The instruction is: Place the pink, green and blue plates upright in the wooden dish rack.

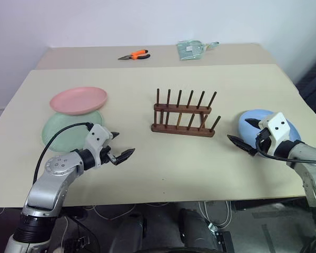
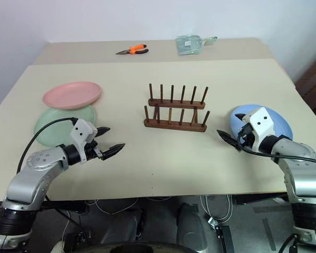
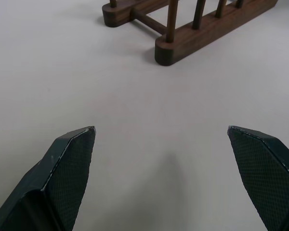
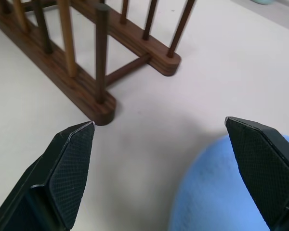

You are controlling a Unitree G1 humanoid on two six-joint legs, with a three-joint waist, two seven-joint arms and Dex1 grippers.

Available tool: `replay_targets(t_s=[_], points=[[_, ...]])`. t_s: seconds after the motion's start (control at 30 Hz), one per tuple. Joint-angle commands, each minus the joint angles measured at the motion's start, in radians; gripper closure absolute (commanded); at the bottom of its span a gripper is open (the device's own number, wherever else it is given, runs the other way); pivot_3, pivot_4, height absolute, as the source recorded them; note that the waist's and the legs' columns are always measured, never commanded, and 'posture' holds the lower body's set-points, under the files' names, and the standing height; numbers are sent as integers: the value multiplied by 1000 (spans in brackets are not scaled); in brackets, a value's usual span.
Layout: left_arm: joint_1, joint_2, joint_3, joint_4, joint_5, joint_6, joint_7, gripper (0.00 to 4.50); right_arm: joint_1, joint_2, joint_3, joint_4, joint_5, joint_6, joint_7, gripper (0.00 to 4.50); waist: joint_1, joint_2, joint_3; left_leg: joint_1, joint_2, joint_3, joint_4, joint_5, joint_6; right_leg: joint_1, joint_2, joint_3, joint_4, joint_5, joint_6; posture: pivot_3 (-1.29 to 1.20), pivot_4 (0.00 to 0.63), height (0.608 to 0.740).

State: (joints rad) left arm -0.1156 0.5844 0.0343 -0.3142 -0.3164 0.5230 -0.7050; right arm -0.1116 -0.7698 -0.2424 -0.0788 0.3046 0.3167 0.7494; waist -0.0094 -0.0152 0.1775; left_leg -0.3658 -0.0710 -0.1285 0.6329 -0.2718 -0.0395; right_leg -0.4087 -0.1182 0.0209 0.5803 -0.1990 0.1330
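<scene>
Beige table [image 1: 147,174], two surfaces: a near one carrying the task items and a far one at the top of the frame.

Plates, three. One pink plate [image 1: 78,100] at centre left, overlapping the far edge of one green plate [image 1: 63,129] just below it; both lie flat. One blue plate [image 1: 253,122] lies flat at centre right, partly behind the right arm.

Wooden dish rack [image 1: 183,113], one, dark brown, at frame centre, two rows of upright pegs, no plate in it.

Claws, two. Left claw [image 1: 120,148] at lower left, fingers spread wide, holding nothing, just right of the green plate. Right claw [image 1: 244,133] at centre right, fingers spread wide, holding nothing, over the blue plate's near-left edge.

Far surface: one pair of orange-handled pliers [image 1: 135,55]; one pale green dustpan and brush set.
</scene>
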Motion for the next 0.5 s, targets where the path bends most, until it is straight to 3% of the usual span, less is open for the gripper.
replay_targets(t_s=[0.03,0.3,0.5], points=[[-20,-5,-1,6,-1,-7,6,0,-6,2,-32,-33,-6,-31,-20,72,0,0,0,0,0,0,0,0,0,0,0,0,0,0,0,0,150,740],[-132,0,-57,168,10,-66,-86,0,13,19,-21,-114,36,38,-26,72,2,0,0,0,0,0,0,0,0,0,0,0,0,0,0,0,150,740],[-354,-54,-207,502,115,-241,-229,0,58,65,11,-213,25,73,-75,72,5,0,0,-1,-1,0,1,0,0,0,0,-1,0,0,0,0,150,740]])
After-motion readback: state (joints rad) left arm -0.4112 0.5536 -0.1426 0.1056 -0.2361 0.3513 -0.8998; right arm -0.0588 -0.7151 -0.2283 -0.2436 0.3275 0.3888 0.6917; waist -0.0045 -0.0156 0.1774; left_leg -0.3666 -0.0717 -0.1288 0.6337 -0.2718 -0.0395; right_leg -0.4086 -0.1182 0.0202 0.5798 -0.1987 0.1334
